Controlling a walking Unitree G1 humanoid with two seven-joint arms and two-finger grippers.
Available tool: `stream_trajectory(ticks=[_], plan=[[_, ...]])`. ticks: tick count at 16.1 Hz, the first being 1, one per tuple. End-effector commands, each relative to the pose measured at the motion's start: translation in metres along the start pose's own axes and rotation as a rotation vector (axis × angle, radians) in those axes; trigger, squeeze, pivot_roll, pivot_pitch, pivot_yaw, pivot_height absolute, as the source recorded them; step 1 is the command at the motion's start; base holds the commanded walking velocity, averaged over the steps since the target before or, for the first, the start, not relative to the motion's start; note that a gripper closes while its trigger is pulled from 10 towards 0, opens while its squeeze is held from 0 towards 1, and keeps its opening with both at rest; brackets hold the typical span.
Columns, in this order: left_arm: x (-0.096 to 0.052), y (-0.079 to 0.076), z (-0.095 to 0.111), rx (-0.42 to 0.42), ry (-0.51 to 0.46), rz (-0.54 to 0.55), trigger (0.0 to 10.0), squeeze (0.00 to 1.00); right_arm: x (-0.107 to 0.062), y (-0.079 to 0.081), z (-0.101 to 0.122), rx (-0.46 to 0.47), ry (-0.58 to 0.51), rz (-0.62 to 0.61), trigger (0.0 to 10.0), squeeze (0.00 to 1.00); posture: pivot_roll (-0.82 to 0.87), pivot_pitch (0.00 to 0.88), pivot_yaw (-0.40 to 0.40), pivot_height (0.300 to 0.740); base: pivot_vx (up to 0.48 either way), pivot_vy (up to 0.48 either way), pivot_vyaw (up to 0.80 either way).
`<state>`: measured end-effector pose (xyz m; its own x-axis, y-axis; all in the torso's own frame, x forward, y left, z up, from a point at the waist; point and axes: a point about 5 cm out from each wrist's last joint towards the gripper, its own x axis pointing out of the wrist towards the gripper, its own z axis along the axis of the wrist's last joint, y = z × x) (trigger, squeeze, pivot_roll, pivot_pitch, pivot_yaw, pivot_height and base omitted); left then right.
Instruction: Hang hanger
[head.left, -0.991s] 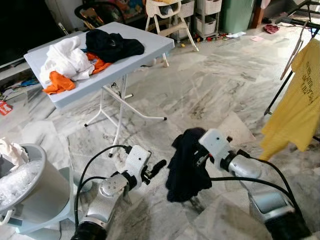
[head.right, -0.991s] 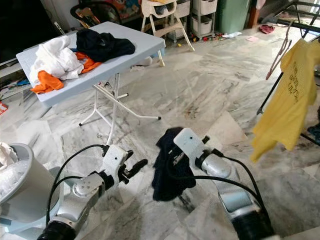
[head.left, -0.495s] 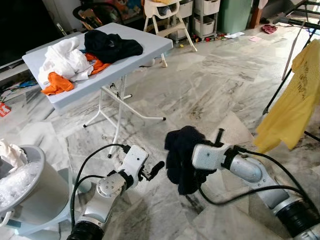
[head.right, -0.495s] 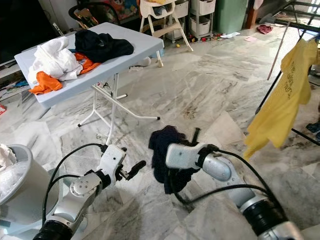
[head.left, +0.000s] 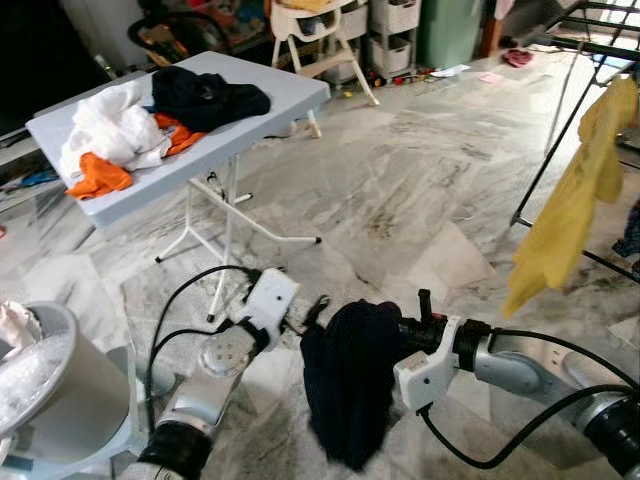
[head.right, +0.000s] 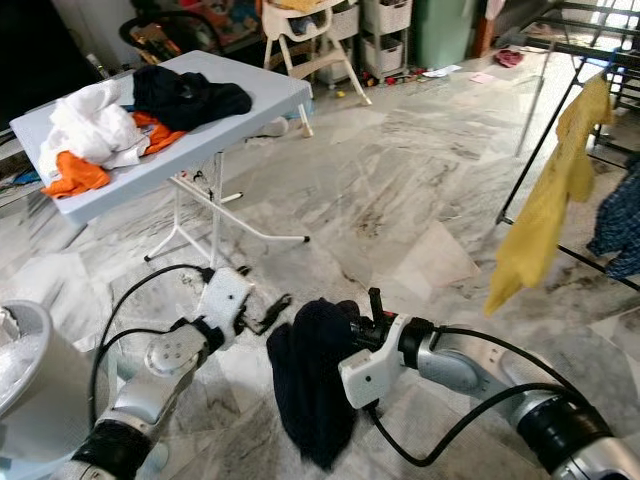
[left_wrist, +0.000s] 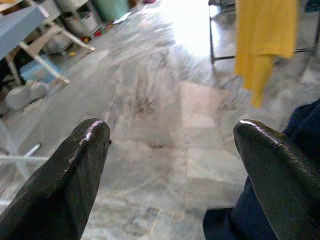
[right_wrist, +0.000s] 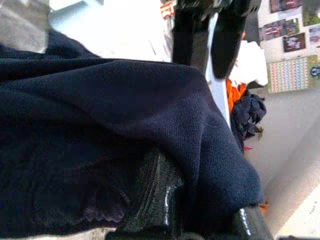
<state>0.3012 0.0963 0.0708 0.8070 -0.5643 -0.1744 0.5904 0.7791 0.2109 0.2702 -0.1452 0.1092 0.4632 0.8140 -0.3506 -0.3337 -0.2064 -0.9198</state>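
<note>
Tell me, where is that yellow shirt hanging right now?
The yellow shirt hangs from a drying rack on the robot's far right, above the marble floor, well apart from the dark garment that the right gripper holds.

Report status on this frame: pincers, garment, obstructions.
Right pincer shut on dark garment, hanging low. Left pincer open beside it. Yellow shirt on rack ahead right; bare floor between.

I note a dark navy garment draped in a limp bundle over my right tool, hanging down above the marble floor. No hanger can be made out within its folds.
</note>
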Motion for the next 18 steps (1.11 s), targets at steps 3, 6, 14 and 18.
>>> stream_trajectory(ticks=[3,6,14,18], plan=[[0.000,-0.009,0.007,-0.035,-0.044,-0.134,10.0,1.00,0.003,-0.017,-0.006,-0.015,0.006,-0.071,0.0,0.00,-0.20,0.022,0.184,0.740,0.000,0.000,0.00],[-0.009,0.007,0.010,-0.037,-0.074,-0.141,10.0,1.00,0.004,-0.014,-0.022,-0.015,0.084,-0.091,0.0,0.00,-0.20,0.024,0.185,0.740,0.000,0.000,0.00],[-0.016,-0.014,0.001,-0.005,-0.009,-0.385,10.0,0.67,0.022,-0.032,-0.029,0.051,0.133,-0.247,0.0,0.00,-0.19,0.019,0.187,0.740,0.000,0.000,0.00],[-0.014,-0.013,-0.005,-0.019,0.009,-0.331,10.0,0.00,0.023,-0.060,-0.018,0.194,0.072,-0.469,0.0,0.00,-0.20,0.019,0.183,0.740,0.000,0.000,0.00]])
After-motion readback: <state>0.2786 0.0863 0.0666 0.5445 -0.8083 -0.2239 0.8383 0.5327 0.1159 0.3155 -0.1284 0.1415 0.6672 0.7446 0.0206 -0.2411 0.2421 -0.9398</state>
